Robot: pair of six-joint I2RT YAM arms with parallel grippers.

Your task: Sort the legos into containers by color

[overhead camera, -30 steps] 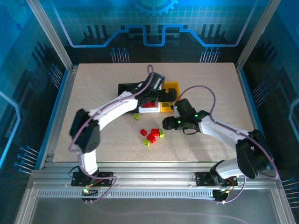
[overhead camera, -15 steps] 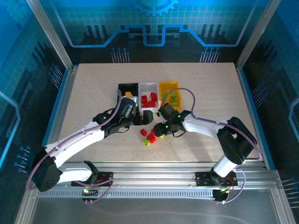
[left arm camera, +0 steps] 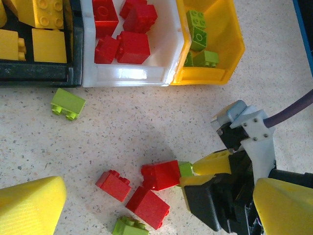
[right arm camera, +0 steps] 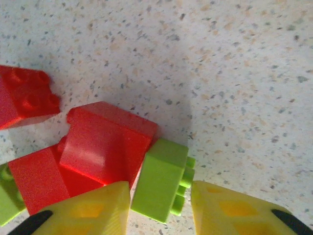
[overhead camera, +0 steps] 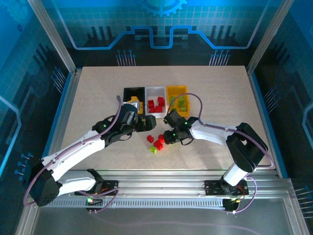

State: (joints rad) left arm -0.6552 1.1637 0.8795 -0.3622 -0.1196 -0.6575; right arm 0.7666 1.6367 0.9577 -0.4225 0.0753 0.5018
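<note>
Three containers stand in a row: black point(overhead camera: 133, 92), white point(overhead camera: 155, 90) and yellow point(overhead camera: 176, 90). Yellow legos point(left arm camera: 49, 45) lie in the black one, red legos point(left arm camera: 132, 46) in the white one, green legos point(left arm camera: 198, 36) in the yellow one. My right gripper point(right arm camera: 156, 188) is down on the table, its yellow fingers on both sides of a green lego point(right arm camera: 164, 181) that leans against a red lego point(right arm camera: 105, 144). My left gripper point(overhead camera: 145, 124) hovers open just in front of the bins, above the loose pile.
Loose on the table are two more red legos point(left arm camera: 114, 185) point(left arm camera: 148, 206), a green one point(left arm camera: 129, 227) beside them, and another green one point(left arm camera: 67, 104) just in front of the black bin point(left arm camera: 39, 73). The right gripper point(left arm camera: 188, 174) crowds the pile's right side.
My left arm drew back from over the bins and now hangs over the table in front of them. My right gripper moved left onto the pile and is closing round the green lego.
</note>
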